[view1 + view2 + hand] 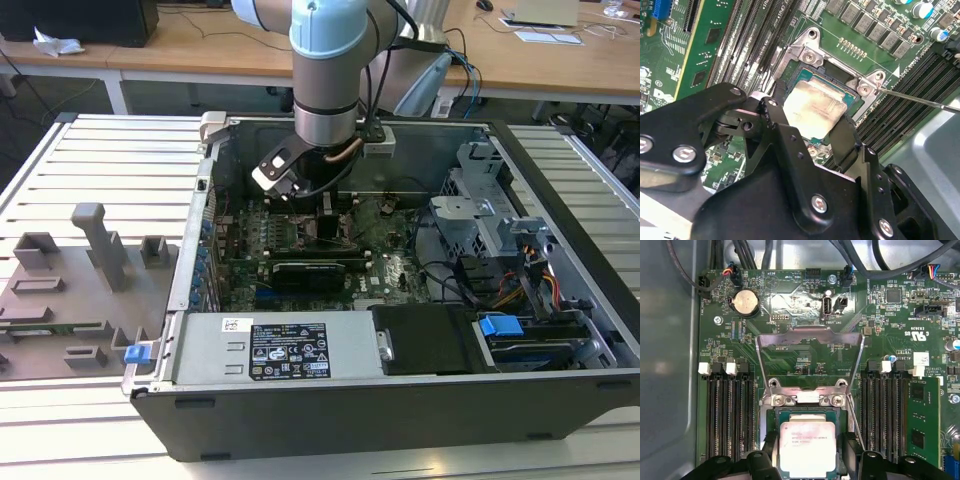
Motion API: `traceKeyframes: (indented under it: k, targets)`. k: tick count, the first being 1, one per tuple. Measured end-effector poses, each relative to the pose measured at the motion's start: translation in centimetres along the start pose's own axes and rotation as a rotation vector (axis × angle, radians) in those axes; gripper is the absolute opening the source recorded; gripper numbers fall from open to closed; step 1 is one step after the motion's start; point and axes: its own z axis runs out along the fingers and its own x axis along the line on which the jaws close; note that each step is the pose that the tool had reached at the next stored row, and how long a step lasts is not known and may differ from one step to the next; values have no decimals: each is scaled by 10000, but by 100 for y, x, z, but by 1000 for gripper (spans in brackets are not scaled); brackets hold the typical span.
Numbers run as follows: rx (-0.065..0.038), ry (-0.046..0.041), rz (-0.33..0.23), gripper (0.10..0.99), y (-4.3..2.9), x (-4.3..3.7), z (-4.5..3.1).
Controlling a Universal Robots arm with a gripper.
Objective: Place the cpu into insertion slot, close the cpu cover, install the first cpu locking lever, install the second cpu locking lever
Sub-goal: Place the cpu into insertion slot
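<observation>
In both wrist views the cpu (807, 447) (815, 107), a silvery square chip, lies level in the insertion slot (771, 416) (805, 75), whose metal rim frames it. My gripper (807, 452) (812, 125) has a black finger against each of two opposite edges of the chip and is open. The cpu cover (810, 336) stands flipped open beyond the socket, its window showing the board behind. A thin locking lever (920, 100) sticks out free beside the socket. In the exterior view the gripper (325, 215) reaches down into the middle of the motherboard.
Black memory slots (730, 410) run along both sides of the socket, with a green memory module (922, 415) in one. A black expansion card (310, 272) lies nearer the power supply (290, 350). Drive cages and cables (500, 240) fill the exterior view's right. A grey parts fixture (80, 270) sits outside the case.
</observation>
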Motion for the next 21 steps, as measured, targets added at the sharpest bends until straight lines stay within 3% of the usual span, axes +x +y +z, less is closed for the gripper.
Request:
traceKeyframes:
  k: [2,6,9,10,11,12,16,21]
  targets:
    - [0,0,0,620,8,4,-130]
    - [0,0,0,604,12,42,-208]
    - [-1,0,0,294,20,59,-331]
    - [0,0,0,294,22,63,-376]
    - [0,-1,1,231,24,68,-411]
    - [-1,0,0,106,28,76,-477]
    - [0,-1,1,106,45,83,-762]
    - [0,-1,1,106,55,83,-927]
